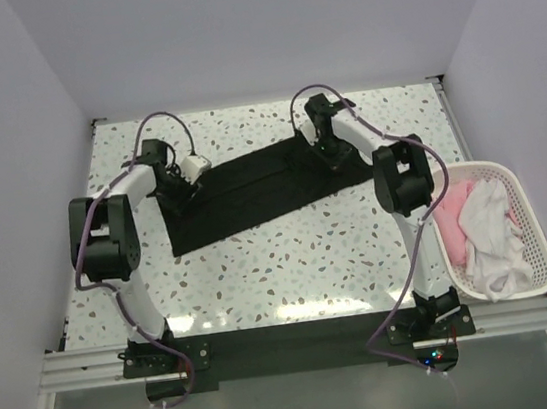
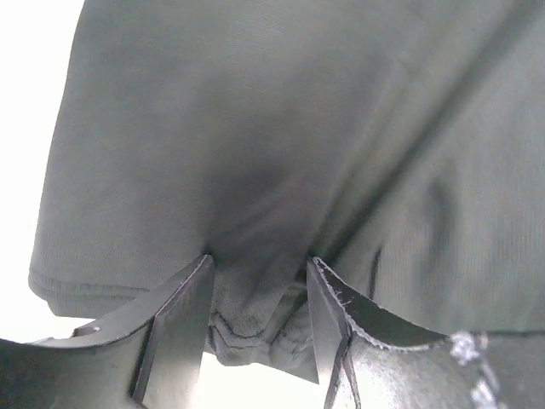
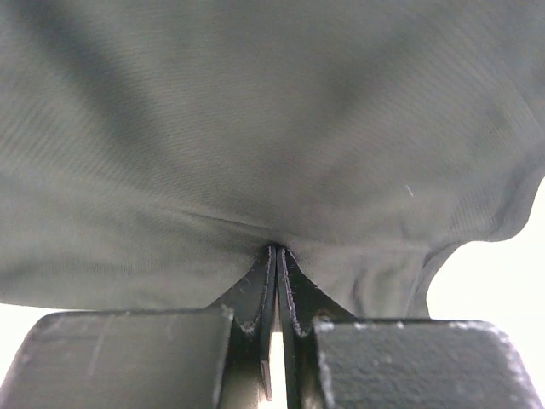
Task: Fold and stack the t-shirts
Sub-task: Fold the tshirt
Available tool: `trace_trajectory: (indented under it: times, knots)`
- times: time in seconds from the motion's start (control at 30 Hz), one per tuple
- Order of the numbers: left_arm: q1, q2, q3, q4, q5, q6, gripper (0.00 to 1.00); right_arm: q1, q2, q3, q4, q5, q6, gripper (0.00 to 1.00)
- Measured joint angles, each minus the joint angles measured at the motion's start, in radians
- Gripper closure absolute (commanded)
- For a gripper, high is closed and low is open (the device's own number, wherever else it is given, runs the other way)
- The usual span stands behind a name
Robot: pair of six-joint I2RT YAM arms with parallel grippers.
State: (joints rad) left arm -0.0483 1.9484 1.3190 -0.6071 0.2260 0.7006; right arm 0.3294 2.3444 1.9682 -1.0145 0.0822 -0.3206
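The basket (image 1: 536, 230) holds a crumpled white shirt (image 1: 489, 232) with a pink shirt (image 1: 452, 203) beside it, on the side toward the arms. Both are bunched up, so I cannot tell whether the white heap is one shirt or several.

The black shirt (image 1: 252, 192) lies outside the basket, to its left and farther back on the speckled table (image 1: 291, 263), well apart from it. It is spread as a long band. Its long axis runs across the table, and the end nearer the basket is angled toward the back wall. Neck and hem cannot be told apart.

The right gripper (image 1: 330, 153) sits on the band's end nearer the basket. In the right wrist view, the right gripper (image 3: 277, 251) is clenched tight on a thin pinch of black cloth. The left gripper (image 1: 179, 189) is at the end farther from the basket. In the left wrist view, the left gripper (image 2: 260, 273) is part open, with loose cloth between its fingers (image 2: 183, 311).

Count: one black shirt, one pink, at least one white, one basket, two grippers.
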Motion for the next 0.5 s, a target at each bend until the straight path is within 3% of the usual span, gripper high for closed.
trace_trajectory:
  times: [0.17, 0.27, 0.5]
  knots:
    - [-0.071, -0.18, -0.23, -0.023, 0.016, -0.011, 0.46, 0.0, 0.144, 0.243, 0.136, 0.121, -0.062, 0.92]
    - [-0.168, -0.289, -0.318, -0.094, 0.052, -0.042, 0.46, -0.002, 0.179, 0.288, 0.233, 0.157, -0.081, 0.89]
    - [-0.205, -0.393, -0.218, -0.14, 0.085, -0.107, 0.44, -0.006, 0.096, 0.174, 0.313, 0.158, -0.072, 0.73]
